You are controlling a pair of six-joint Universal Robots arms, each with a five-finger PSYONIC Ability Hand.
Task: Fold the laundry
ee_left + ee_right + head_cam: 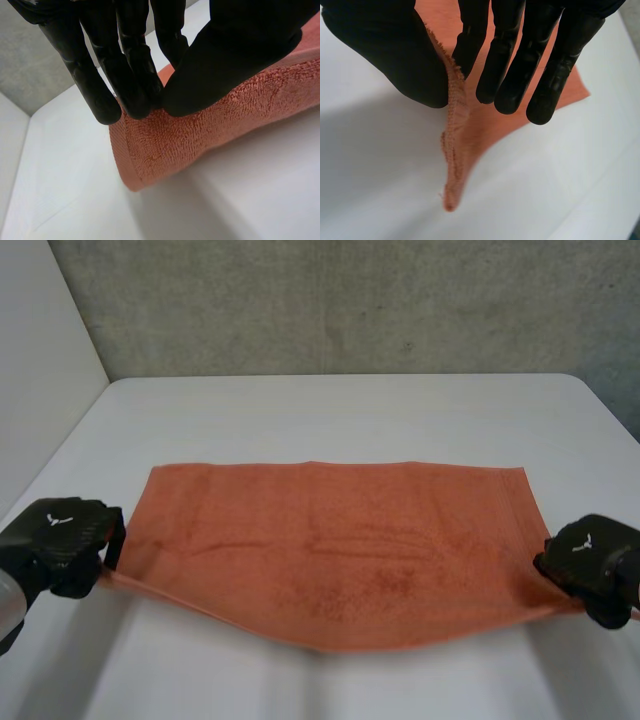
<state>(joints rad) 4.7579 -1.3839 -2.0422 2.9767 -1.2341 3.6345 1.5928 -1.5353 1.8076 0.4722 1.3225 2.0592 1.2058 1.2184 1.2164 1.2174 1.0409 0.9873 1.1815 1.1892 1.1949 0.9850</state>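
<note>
With the left hand (60,538) and right hand (598,552) each pinching a near corner of the towel (340,540), I'd lift evenly and land it square on the far edge.

Bare lab or test room, plain white tabletop (330,410), rough grey concrete wall (330,305) behind, white side panel (40,360)

An orange towel (340,550) rests partly on the white table (340,410).

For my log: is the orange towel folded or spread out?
Spread out: the towel lies in one layer; left hand and right hand pinch its near corners, lifting that edge.
</note>
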